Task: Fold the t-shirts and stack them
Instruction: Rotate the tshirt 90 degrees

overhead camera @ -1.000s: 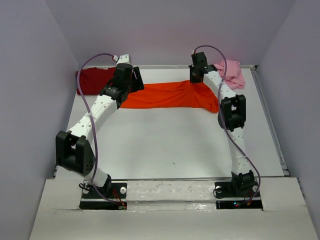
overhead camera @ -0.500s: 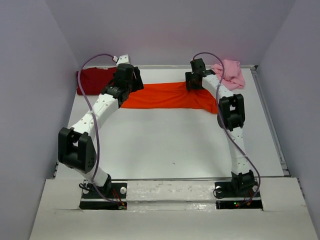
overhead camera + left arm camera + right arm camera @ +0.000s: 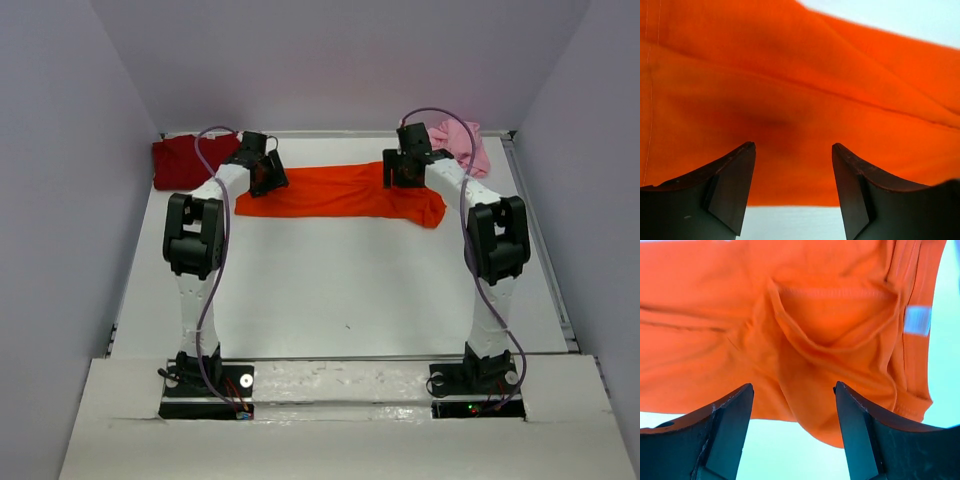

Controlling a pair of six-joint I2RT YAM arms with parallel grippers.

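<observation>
1. The bright orange cloth t-shirt (image 3: 340, 190) lies flat across the far half of the white table (image 3: 340, 290). It is gathered into a long band running left to right, with lengthwise creases and a drooping corner at its right end.
2. It looks light, thin and limp, so it would sag and slide from any single pinch. I judge it needs both ends lifted together, each bite taking all layers at the near edge rather than one ply.
3. At the right end the collar seam (image 3: 835, 292) and a small white label (image 3: 917, 320) show. The doubled stitching there should give a firmer hold than plain cloth.
4. The left gripper (image 3: 792, 150) hovers over the band's left end, fingers spread wide with nothing between them.
5. The right gripper (image 3: 792, 390) hovers over the collar end, fingers likewise wide apart and holding nothing.
6. The dark red cloth t-shirt (image 3: 180, 160) sits bunched in the far left corner, just beside the orange one's left end. I cannot tell whether they touch.
7. The pale pink cloth t-shirt (image 3: 462, 140) lies crumpled in the far right corner, behind the right arm.
</observation>
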